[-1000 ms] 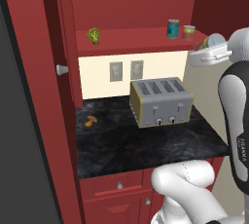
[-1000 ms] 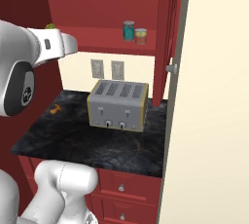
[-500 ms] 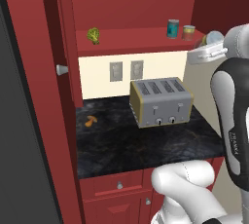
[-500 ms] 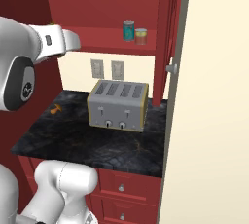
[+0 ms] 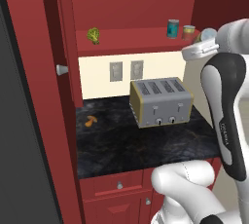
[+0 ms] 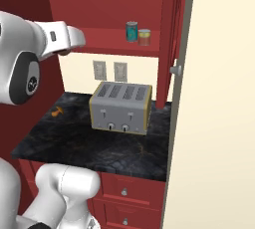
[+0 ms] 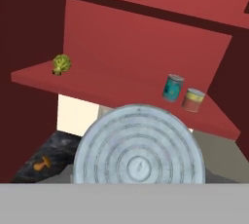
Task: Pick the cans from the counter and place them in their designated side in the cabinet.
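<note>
A third can (image 7: 138, 147) sits right in front of the hand camera, its ringed silvery top hiding my fingertips. In the left base view the same can (image 5: 208, 35) shows at the end of my gripper (image 5: 204, 42), which is shut on it, level with the cabinet shelf (image 5: 131, 40) and just off its right end. On the right part of that shelf a teal can (image 5: 172, 28) and a red-and-yellow can (image 5: 188, 32) stand upright side by side. Both show again as the teal can (image 6: 132, 31) (image 7: 172, 87) and the red-and-yellow can (image 6: 144, 37) (image 7: 193, 100). The counter (image 5: 126, 145) lies below.
A silver toaster (image 5: 159, 102) stands on the counter under the shelf. A green leafy lump (image 5: 93, 35) lies at the shelf's left end, a small orange item (image 5: 90, 120) on the counter's left. Open cabinet doors with knobs (image 5: 61, 69) (image 6: 175, 69) flank the opening.
My hand, with the can in it, has crept a little up and in toward the shelf. The two cans on the shelf have not moved.
</note>
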### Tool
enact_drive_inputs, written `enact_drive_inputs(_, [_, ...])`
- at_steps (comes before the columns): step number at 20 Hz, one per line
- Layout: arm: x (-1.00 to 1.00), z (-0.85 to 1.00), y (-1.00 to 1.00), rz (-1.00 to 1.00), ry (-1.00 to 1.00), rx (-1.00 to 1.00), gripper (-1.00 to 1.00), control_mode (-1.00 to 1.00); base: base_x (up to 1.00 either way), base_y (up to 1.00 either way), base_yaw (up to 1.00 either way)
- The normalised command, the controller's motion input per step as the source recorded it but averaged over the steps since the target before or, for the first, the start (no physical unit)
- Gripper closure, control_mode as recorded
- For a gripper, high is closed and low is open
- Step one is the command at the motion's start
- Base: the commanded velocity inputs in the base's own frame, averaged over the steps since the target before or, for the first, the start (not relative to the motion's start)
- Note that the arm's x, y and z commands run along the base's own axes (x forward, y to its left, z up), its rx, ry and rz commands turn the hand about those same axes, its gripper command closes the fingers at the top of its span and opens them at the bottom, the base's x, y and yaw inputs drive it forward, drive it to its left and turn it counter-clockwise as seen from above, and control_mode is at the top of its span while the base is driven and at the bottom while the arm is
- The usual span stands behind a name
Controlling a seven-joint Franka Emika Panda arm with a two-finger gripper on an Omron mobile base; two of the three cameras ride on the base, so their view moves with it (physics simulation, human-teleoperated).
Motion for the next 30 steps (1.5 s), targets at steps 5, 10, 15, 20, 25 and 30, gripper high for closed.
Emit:
enact_drive_inputs(5, [0.23, 0.0, 0.0, -0.01, 0.0, 0.0, 1.0, -1.0, 0.0, 0.0, 0.0])
enact_drive_inputs(10, [0.23, 0.0, 0.0, -0.01, 0.0, 0.0, 1.0, -1.0, 0.0, 0.0, 0.0])
enact_drive_inputs(15, [0.19, 0.0, -0.02, -0.01, 0.0, 0.0, 1.0, -1.0, 0.0, 0.0, 0.0])
enact_drive_inputs(20, [0.19, 0.0, -0.01, -0.01, 0.0, 0.0, 1.0, -1.0, 0.0, 0.0, 0.0])
enact_drive_inputs(25, [0.14, 0.0, -0.05, -0.01, 0.0, 0.0, 1.0, -1.0, 0.0, 0.0, 0.0])
enact_drive_inputs(30, [0.13, -0.04, -0.02, -0.01, 0.0, 0.0, 1.0, -1.0, 0.0, 0.0, 0.0])
